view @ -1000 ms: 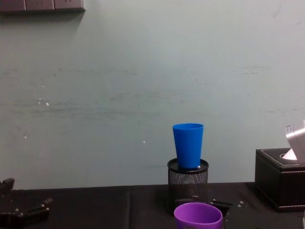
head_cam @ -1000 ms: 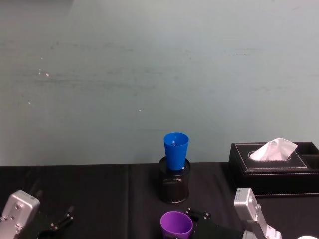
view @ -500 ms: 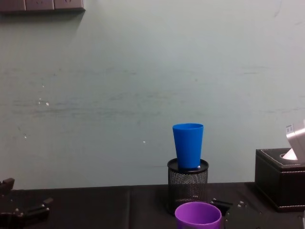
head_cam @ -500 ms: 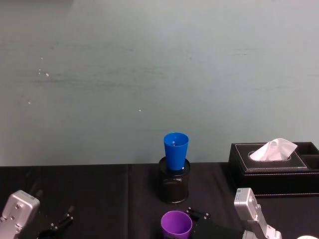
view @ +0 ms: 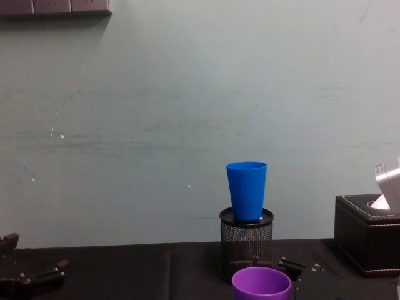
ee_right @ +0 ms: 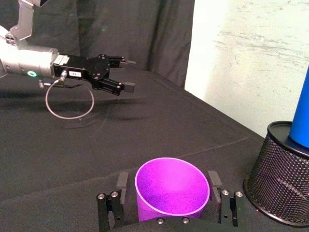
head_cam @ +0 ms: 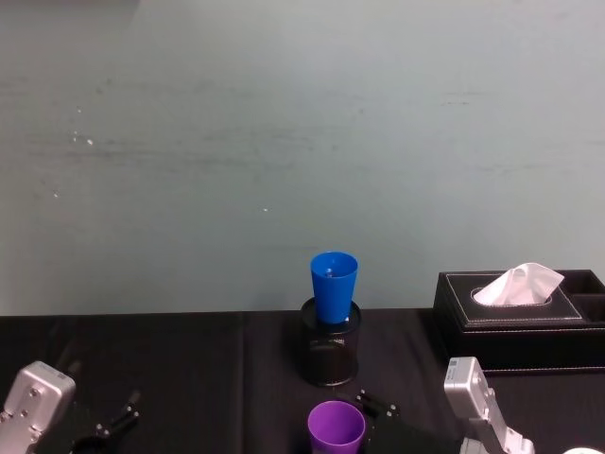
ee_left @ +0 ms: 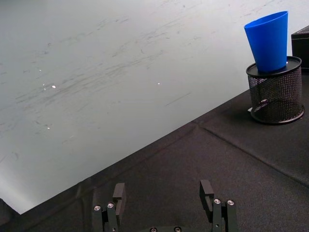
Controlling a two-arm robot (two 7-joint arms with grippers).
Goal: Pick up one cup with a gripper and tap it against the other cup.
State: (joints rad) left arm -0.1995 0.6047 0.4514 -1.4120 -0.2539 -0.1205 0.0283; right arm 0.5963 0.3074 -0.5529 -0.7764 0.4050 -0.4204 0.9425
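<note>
Right wrist view: purple cup between open fingers, tap on the blue cup to come

Shows the right tool [ee_right: 166, 181] low over the black counter [ee_left: 193, 159], open around the purple cup [ee_right: 171, 193], one black finger clear of each side of the wall just under the rim. Looks like no hold, mouth upward, cup upright. Places the step, by judgement, with no cup held and ahead of the tap: no contact yet with the blue cup [view: 246, 190], which stands upright on top of the black mesh pen holder [view: 245, 244], farther back and higher than the purple one.

Calls next for the empty right tool to draw back, leaving the purple cup where it is. Asks for a light touch: blue cup perched rather than seated on the counter, so likely to tip or hop off under a hard knock.

Finds the left tool [ee_left: 162, 193] idle at the near left of the counter, fingers spread wide with nothing between them.

Takes the purple cup's base to rest on the counter, though out of sight: base cut off at the frame edge in head and chest views, and hidden behind the tool body at the wrist. Shows the blue cup's whole height on top of the mesh holder. Leaves the black tissue box [head_cam: 515, 317] at the right well apart from the path.
</note>
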